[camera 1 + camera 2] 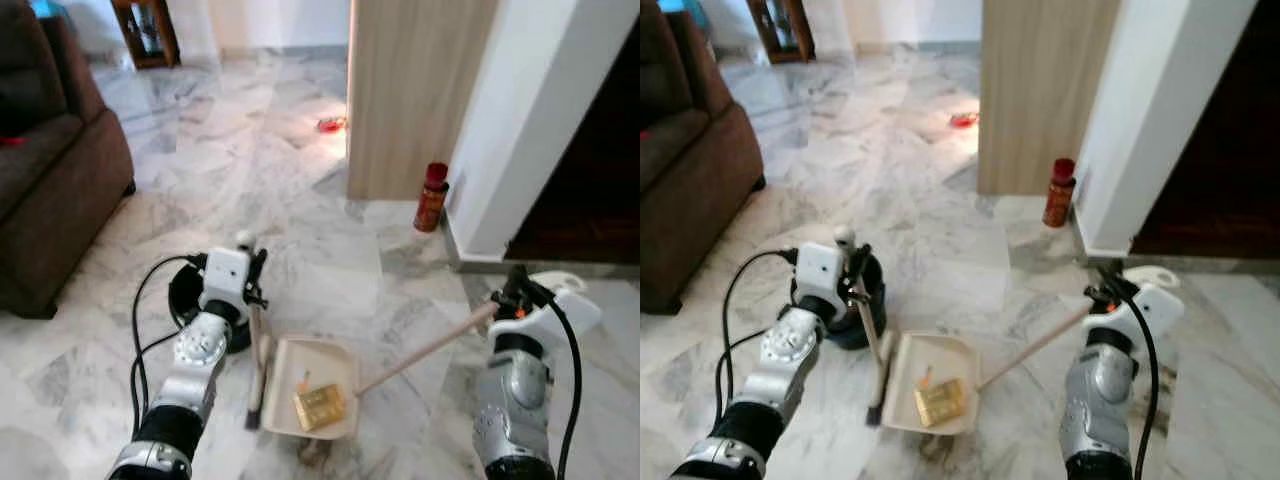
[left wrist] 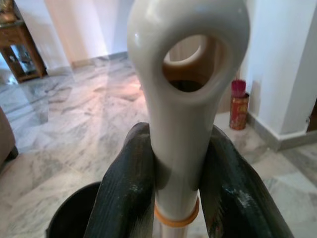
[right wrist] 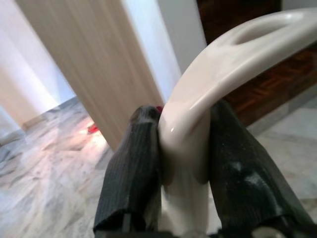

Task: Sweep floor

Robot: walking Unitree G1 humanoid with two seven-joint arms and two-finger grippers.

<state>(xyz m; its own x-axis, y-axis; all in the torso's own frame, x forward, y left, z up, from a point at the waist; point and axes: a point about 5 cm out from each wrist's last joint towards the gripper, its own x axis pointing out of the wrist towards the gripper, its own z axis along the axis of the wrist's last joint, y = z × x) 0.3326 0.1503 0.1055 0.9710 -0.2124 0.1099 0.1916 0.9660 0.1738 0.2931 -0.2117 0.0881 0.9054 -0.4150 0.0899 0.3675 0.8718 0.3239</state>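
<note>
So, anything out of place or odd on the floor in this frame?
A small red item lies loose on the marble further ahead, unswept, and a red can stands on the floor against the wall corner. The dustpan already holds a yellow wrapper.

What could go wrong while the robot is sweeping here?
The yellow wrapper lies loose in the dustpan, so it may slide out if the right gripper tips the long handle. The brush in the left gripper stands close to the black bucket and could bump it.
</note>
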